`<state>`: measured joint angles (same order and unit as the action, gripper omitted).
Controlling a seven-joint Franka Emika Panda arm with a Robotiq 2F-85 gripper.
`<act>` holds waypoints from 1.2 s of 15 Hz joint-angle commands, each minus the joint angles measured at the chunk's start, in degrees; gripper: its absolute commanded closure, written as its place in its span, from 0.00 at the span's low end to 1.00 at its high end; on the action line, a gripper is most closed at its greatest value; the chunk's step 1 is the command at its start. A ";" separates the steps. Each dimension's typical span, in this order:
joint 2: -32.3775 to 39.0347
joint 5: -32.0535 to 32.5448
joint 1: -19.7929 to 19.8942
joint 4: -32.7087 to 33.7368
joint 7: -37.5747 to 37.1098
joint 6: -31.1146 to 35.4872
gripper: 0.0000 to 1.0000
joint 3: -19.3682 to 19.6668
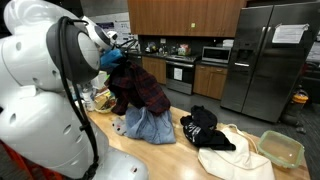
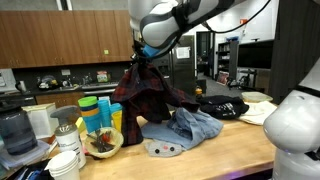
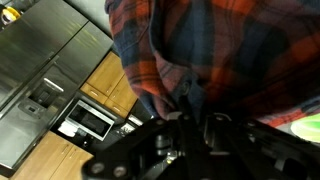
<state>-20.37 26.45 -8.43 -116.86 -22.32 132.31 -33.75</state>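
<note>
A red and dark plaid shirt hangs in the air, gripped at its top by my gripper. In both exterior views the shirt drapes down over a blue garment that lies on the wooden counter. The wrist view is partly filled by the plaid shirt, with cloth pinched between the shut fingers.
A black garment and a cream cloth lie farther along the counter. A clear container sits near its end. Coloured cups, a bowl and a lidded jug stand at one side. Behind stand a fridge and stove.
</note>
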 commanded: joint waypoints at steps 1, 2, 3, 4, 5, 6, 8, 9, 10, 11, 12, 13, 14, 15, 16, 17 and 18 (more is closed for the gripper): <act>-0.84 0.94 -0.17 1.27 -0.77 -1.02 0.97 1.04; -1.23 0.85 -0.15 1.16 -0.92 -0.97 0.97 1.36; -1.59 0.68 -0.19 1.13 -1.06 -0.95 0.97 1.73; -2.01 0.49 -0.24 1.13 -1.25 -0.95 0.97 2.13; -2.55 0.41 -0.28 1.18 -1.40 -0.95 0.97 2.50; -2.95 0.44 -0.27 1.35 -1.52 -0.96 0.97 2.76; -4.27 0.50 -0.20 1.70 -1.81 -0.87 0.97 3.34; -4.98 0.47 -0.09 1.88 -1.99 -0.84 0.97 3.66; -5.74 0.35 0.04 1.90 -2.18 -0.69 0.97 4.04; -6.36 0.26 0.31 2.11 -2.46 -0.72 0.97 4.43; -6.95 0.25 0.55 2.13 -2.66 -0.65 0.97 4.74; -7.46 0.27 0.88 2.14 -2.74 -0.67 0.97 5.02; -8.00 0.42 1.29 2.00 -2.87 -0.55 0.97 5.24; -8.41 0.41 1.68 1.89 -2.97 -0.57 0.97 5.53; -8.81 0.51 2.16 1.67 -3.13 -0.55 0.97 5.86; -9.16 0.46 2.55 1.50 -3.26 -0.61 0.97 6.19; -9.55 0.38 3.01 1.12 -3.42 -0.66 0.97 6.72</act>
<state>-27.72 26.42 -6.90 -115.42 -25.06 132.10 -28.24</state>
